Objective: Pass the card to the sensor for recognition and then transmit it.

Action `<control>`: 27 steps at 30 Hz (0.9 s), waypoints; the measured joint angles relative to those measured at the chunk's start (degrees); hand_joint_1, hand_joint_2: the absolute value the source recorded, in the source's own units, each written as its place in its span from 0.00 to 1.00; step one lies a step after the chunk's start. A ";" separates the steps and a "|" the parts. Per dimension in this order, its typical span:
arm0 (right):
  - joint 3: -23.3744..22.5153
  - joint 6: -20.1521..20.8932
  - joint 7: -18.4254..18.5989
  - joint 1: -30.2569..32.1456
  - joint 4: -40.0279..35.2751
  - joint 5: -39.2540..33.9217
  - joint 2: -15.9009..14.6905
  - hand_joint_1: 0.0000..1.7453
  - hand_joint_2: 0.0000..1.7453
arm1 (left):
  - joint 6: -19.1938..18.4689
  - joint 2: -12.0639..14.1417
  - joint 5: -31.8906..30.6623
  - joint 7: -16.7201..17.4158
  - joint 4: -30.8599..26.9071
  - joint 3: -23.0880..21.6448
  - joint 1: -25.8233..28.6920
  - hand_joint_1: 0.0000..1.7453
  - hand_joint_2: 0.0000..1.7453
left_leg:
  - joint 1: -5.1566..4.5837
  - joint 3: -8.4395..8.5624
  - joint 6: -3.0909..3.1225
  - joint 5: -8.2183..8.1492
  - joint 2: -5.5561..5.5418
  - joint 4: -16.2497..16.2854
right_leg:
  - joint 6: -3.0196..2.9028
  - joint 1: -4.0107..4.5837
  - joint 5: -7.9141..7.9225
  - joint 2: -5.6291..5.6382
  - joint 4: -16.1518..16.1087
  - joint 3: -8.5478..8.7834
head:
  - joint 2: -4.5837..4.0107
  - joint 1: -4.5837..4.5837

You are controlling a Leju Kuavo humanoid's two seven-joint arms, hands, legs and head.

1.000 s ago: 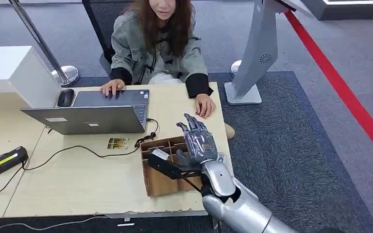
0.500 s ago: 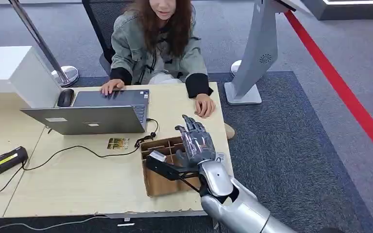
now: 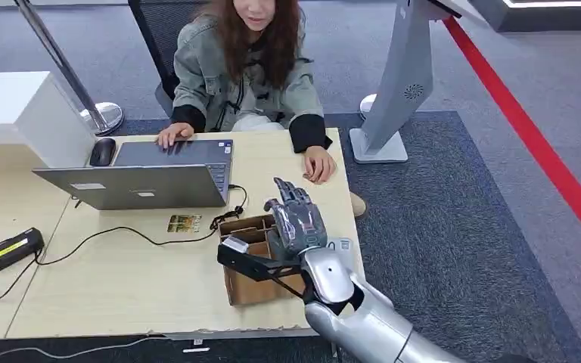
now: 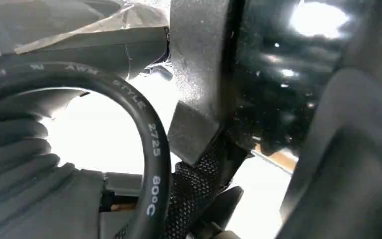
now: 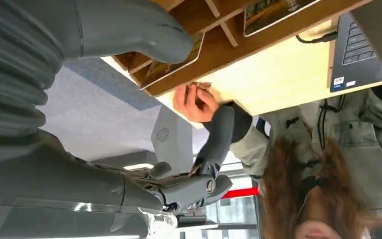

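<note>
**My right hand poised over the card box**

My right hand (image 3: 296, 221) hangs above the cardboard box (image 3: 251, 281) at the near right corner of the desk (image 3: 121, 280), fingers apart and extended, gripping nothing; from that height, I judge, it is lined up to come down into the dividers for a card. In the right wrist view a card (image 5: 173, 66) leans in 1 of the box's slots just beside my thumb (image 5: 129, 25), not yet touched; its print is too small to read. Another card (image 3: 184, 223) lies flat on the desk between the laptop (image 3: 140, 185) and the box. The laptop's power adapter, dark with a yellow strip, sits well apart at the desk's far left, its cable (image 3: 121, 231) trailing toward the laptop; the flat pale device right beside the box looks like the sensor. A person (image 3: 242, 68) sits behind the laptop, 1 hand on the keys, the other resting on the desk edge. My left hand's state I cannot tell; a black cable (image 4: 149, 149) near that wrist reads "AWM STYLE 2725 80°C".
</note>
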 joint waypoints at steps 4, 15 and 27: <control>0.09 0.09 0.00 -0.15 0.44 0.02 0.28 0.20 1.00 | 0.09 -0.02 0.00 0.00 -0.04 0.00 -0.01 0.00 0.00 | 0.00 0.00 0.00 0.00 -0.01 0.00 | 0.00 0.00 0.00 0.00 0.00 0.00 | 0.00 0.00; 0.50 -0.35 0.00 -0.27 1.66 -0.07 0.94 0.16 1.00 | 0.35 -0.04 0.02 0.00 -0.09 0.00 -0.08 0.00 0.00 | 0.00 0.00 0.00 0.00 0.00 0.00 | 0.00 0.00 0.00 0.00 0.00 0.00 | 0.00 0.00; 0.52 -0.48 -0.02 -0.28 2.29 -0.42 1.11 0.21 1.00 | 0.55 -0.04 0.02 0.00 -0.09 0.00 -0.10 0.00 0.00 | 0.00 0.00 0.00 0.00 0.00 0.00 | 0.00 0.00 0.00 0.00 0.00 0.00 | 0.00 0.00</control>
